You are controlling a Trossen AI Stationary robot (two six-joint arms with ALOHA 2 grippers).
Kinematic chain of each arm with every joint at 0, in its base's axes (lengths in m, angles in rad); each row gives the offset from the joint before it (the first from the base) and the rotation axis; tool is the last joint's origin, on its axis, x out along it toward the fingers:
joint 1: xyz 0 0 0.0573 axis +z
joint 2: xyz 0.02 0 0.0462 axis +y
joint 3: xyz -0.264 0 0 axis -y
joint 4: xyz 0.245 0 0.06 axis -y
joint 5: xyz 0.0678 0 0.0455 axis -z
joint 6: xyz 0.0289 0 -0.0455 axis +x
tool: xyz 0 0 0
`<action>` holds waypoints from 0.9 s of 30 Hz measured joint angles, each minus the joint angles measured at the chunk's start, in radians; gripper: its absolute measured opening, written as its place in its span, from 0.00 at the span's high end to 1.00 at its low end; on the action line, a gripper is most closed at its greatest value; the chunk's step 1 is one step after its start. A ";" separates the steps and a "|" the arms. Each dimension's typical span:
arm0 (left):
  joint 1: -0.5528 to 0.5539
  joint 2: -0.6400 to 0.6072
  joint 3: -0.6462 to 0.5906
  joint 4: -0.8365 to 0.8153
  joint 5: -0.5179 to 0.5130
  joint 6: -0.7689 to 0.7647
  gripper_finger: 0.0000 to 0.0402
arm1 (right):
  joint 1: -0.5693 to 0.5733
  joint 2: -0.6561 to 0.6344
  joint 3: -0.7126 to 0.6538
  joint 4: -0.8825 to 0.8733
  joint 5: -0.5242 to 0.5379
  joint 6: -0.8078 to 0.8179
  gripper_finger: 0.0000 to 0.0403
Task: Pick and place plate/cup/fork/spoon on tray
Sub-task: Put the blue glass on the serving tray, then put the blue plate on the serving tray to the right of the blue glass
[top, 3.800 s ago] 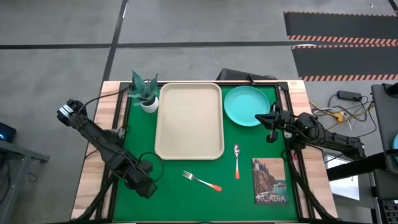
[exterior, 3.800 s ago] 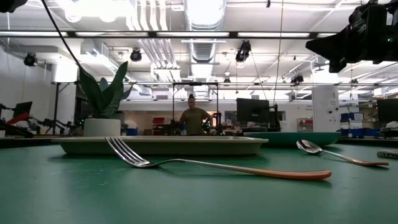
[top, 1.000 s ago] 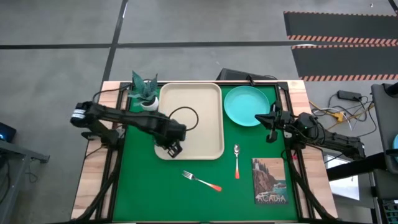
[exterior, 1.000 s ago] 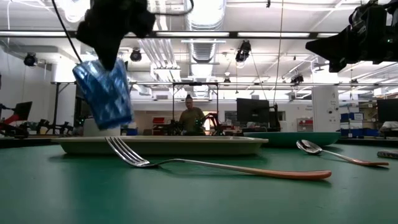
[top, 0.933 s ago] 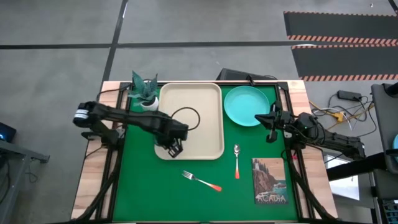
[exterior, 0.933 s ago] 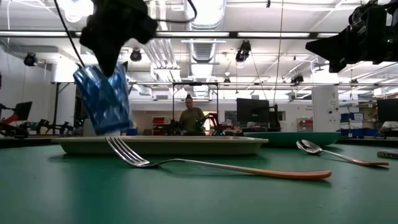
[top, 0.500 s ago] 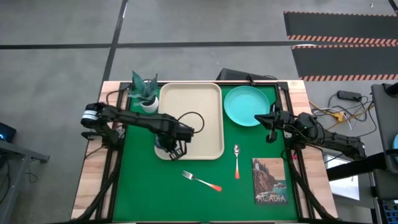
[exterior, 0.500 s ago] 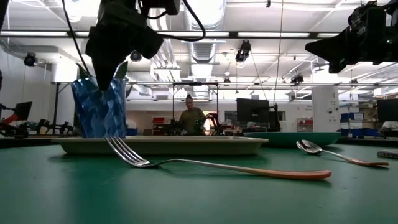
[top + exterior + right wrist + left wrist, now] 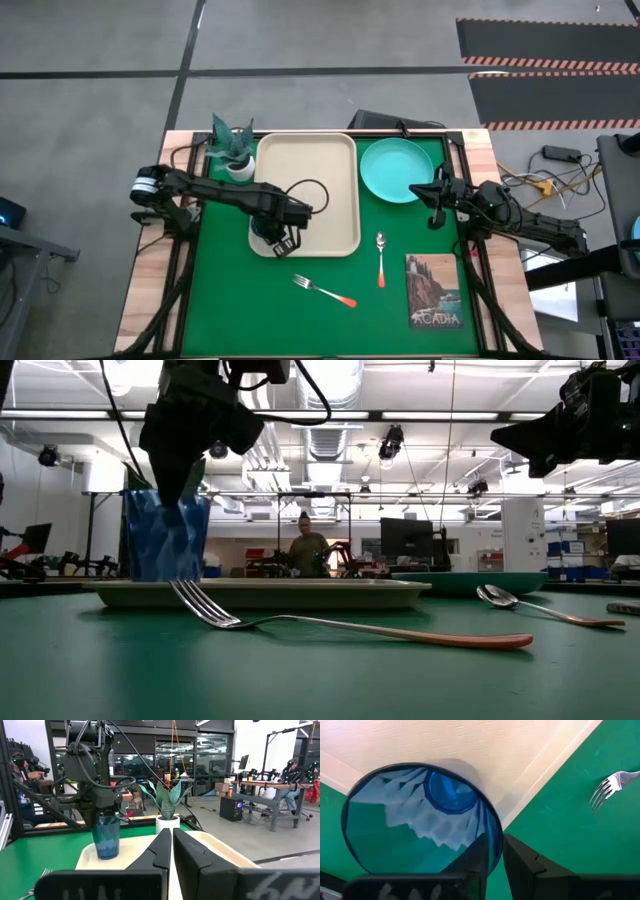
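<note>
High view hides most of the cup (image 9: 265, 229) under the left gripper (image 9: 277, 238), so only a sliver of blue shows at the near left corner of the tray (image 9: 315, 180). From the left wrist, one dark finger (image 9: 479, 857) sits inside the cup's rim and the other just outside it, pinching the wall between them; the jaws are nearly closed on that thin wall. Low view shows the cup (image 9: 166, 536) upright with its base down at the tray's rim line, though whether it fully rests on the tray floor is hard to make out. The right gripper (image 9: 434, 205) hovers beside the near right edge of the plate (image 9: 395, 168), its fingers pressed together and holding nothing. The spoon (image 9: 380, 258) and fork (image 9: 323, 290) lie on the green mat (image 9: 220, 300), apart from the tray.
</note>
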 joint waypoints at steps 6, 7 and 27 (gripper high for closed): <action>0.000 0.000 0.000 0.001 0.000 0.000 0.81 | 0.000 0.000 0.000 0.000 0.000 -0.002 0.97; 0.000 0.000 0.000 0.001 0.000 -0.001 0.81 | 0.000 0.000 0.000 0.000 0.000 -0.003 0.97; -0.029 -0.180 0.035 0.072 -0.101 0.001 0.80 | 0.000 0.000 0.000 0.001 0.000 -0.003 0.97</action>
